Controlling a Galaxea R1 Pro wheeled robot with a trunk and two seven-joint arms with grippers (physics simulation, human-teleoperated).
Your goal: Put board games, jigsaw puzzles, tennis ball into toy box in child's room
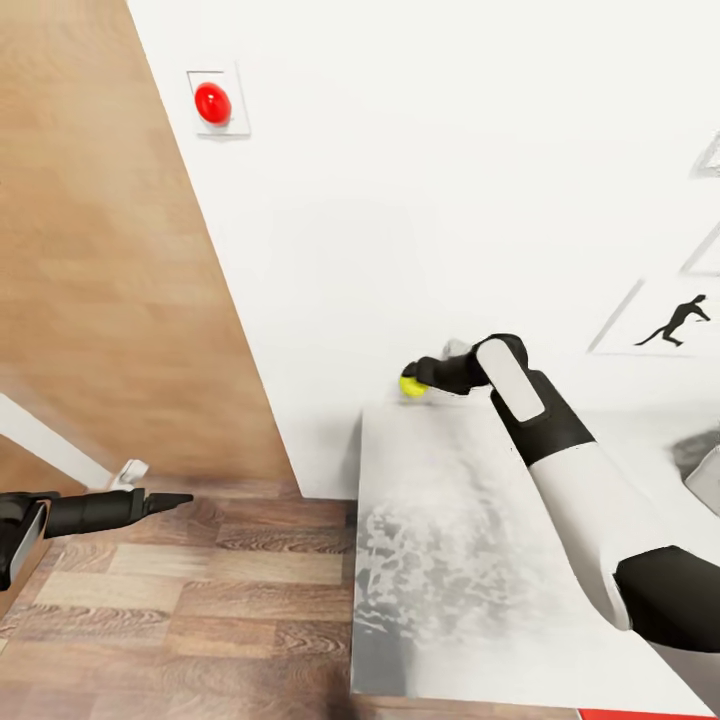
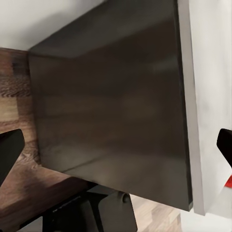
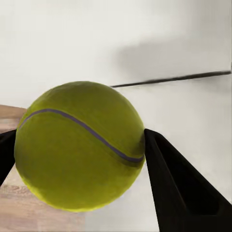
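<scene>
The tennis ball, small and yellow-green, is at the far left corner of the table's light grey top. My right gripper reaches across the table and is shut on it. In the right wrist view the tennis ball sits between the two black fingers, which touch both its sides. Off to the left, my left gripper hangs low over the wood floor beside the table. Seen from its wrist camera, the left gripper is open with nothing between its fingers and faces the table's dark glossy side panel.
A white wall runs just behind the table, bearing a red button on a white plate and a dancer-silhouette picture. A wooden door stands at the left. Something red shows at the table's near edge.
</scene>
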